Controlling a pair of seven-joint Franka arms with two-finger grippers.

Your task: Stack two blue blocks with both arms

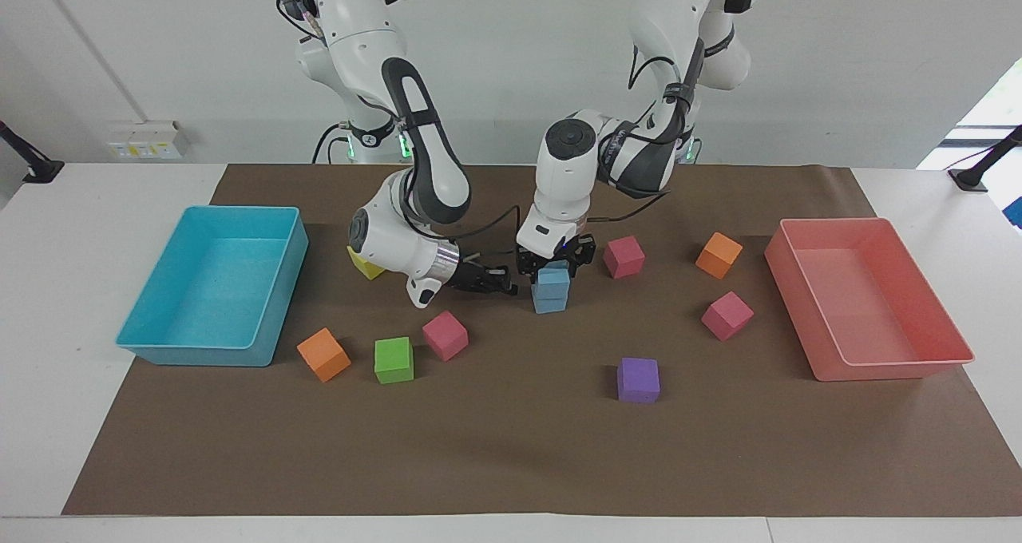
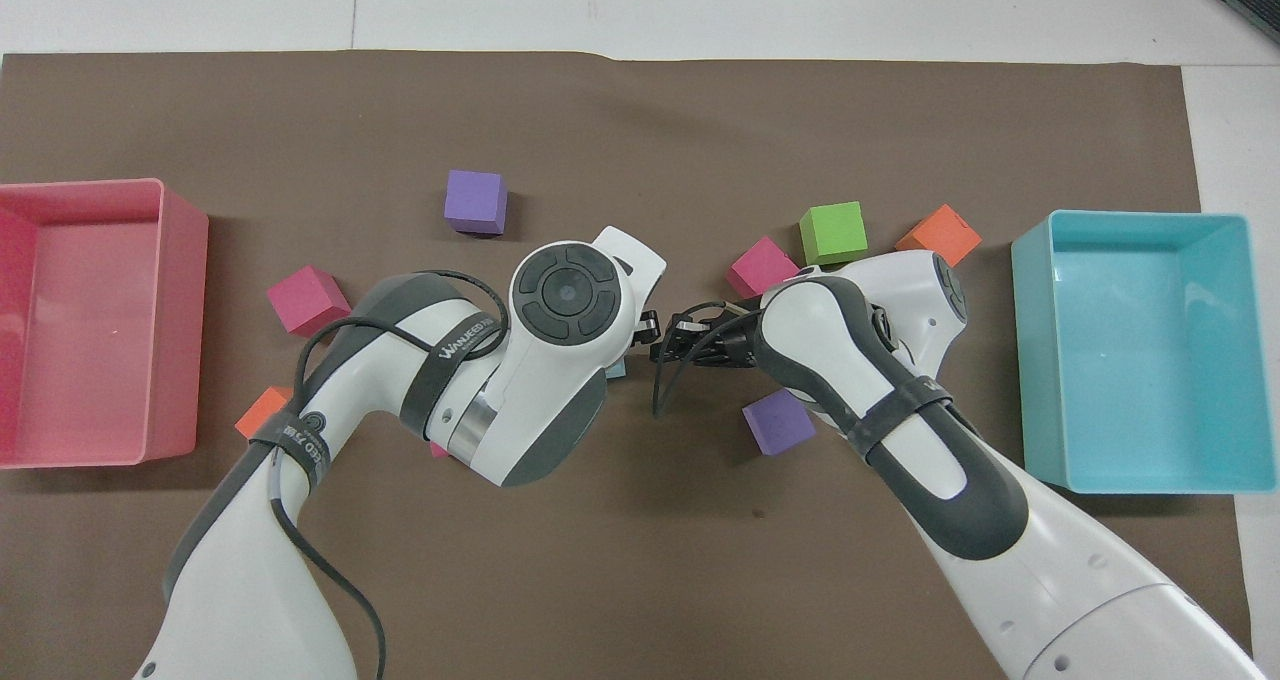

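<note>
blue blocks: 2 light sky-blue matte cubes, same size as the other cubes. Stacked, upper blue block (image 1: pixel 552 279) sits on lower blue block (image 1: pixel 550 301), edges nearly flush, upright.
stack spot: mid brown mat (image 1: pixel 511 447), between the two arms' grippers; nearer the robots than the purple cube (image 1: pixel 638 380). In overhead view almost all hidden under left arm's wrist, only a blue corner (image 2: pixel 617 368) shows.
left gripper (image 1: pixel 554 262): comes straight down from above, at top of upper block, fingers either side of its top edge. Can't tell if it grips or has let go.
right gripper (image 1: pixel 501 281): low over mat, pointing sideways at the stack, just beside it, not touching. Fingertips together, closed on nothing.
counts (both views): blue 2; pink cubes 3 (image 1: pixel 445 335) (image 1: pixel 623 256) (image 1: pixel 726 315); orange cubes 2 (image 1: pixel 323 354) (image 1: pixel 718 255); purple 2, 2nd one (image 2: pixel 779 422) seen only from overhead; green cube 1 (image 1: pixel 394 359); yellow cube 1 (image 1: pixel 364 265), partly hidden by right arm.
bins: 2. Turquoise bin (image 1: pixel 275 303) at right arm's end, pink bin (image 1: pixel 822 343) at left arm's end.
writing: strap on left arm (image 2: pixel 470 335) has white letters, looks like "WANJEED" then cut off; 2nd strap lower down, not readable.
</note>
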